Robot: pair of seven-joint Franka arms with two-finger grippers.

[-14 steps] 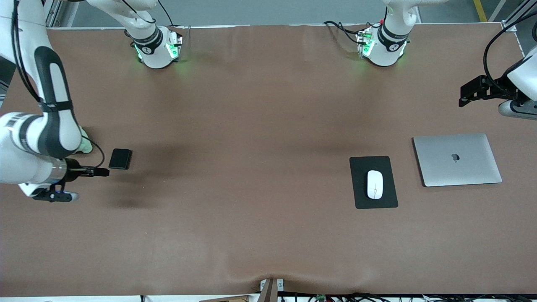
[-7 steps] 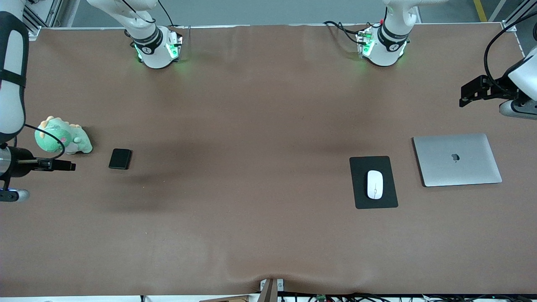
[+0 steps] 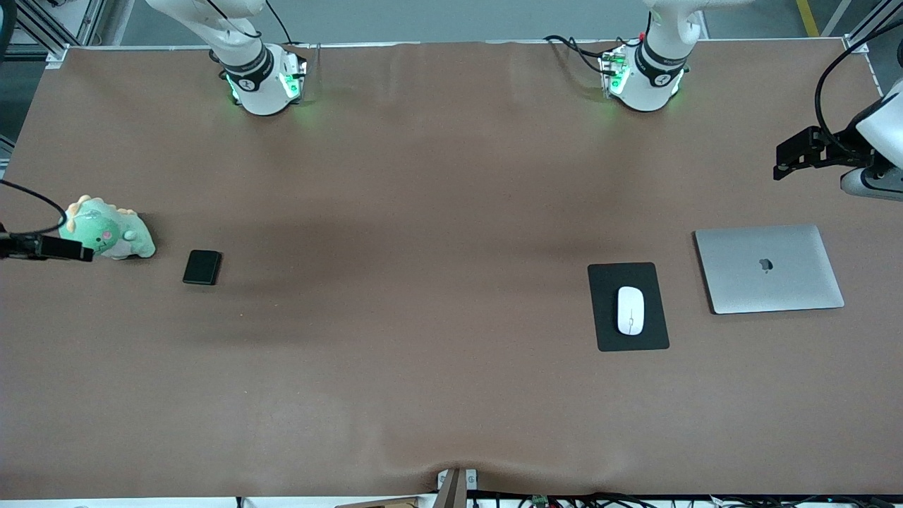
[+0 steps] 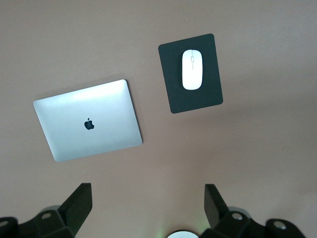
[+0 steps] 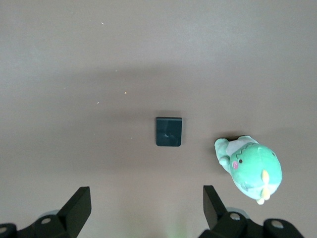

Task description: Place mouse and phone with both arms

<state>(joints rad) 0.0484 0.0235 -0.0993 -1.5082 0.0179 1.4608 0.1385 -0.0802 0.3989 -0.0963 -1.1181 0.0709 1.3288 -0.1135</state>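
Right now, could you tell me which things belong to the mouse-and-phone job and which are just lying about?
Job:
mouse, on the pad
phone, on the table
left gripper, open
right gripper, open

Lying about:
pad
laptop
plush toy

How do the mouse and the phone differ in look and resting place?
The mouse is white and oval; the phone is black and rectangular. The mouse lies on a black pad beside the laptop; the phone lies on bare table beside a green plush toy. Neither is held.

Robot lab, brown table [image 3: 451, 395], aluminium framing [image 3: 39, 32]
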